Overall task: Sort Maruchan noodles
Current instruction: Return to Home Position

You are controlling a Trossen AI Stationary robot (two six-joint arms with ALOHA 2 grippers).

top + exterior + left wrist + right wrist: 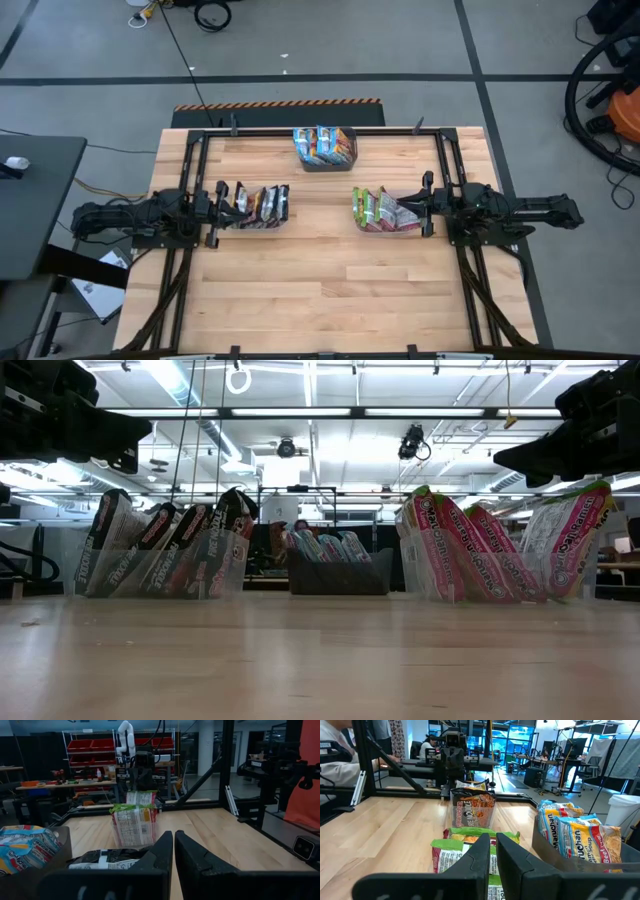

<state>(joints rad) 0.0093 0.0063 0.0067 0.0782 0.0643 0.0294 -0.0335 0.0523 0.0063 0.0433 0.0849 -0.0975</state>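
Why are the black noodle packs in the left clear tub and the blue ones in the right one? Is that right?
The high view shows green noodle packs, not blue, in the right clear tub; black noodle packs are in the left clear tub.

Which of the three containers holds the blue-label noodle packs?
The dark grey bin at the table's far centre. The left clear tub holds black packs, the right clear tub green packs.
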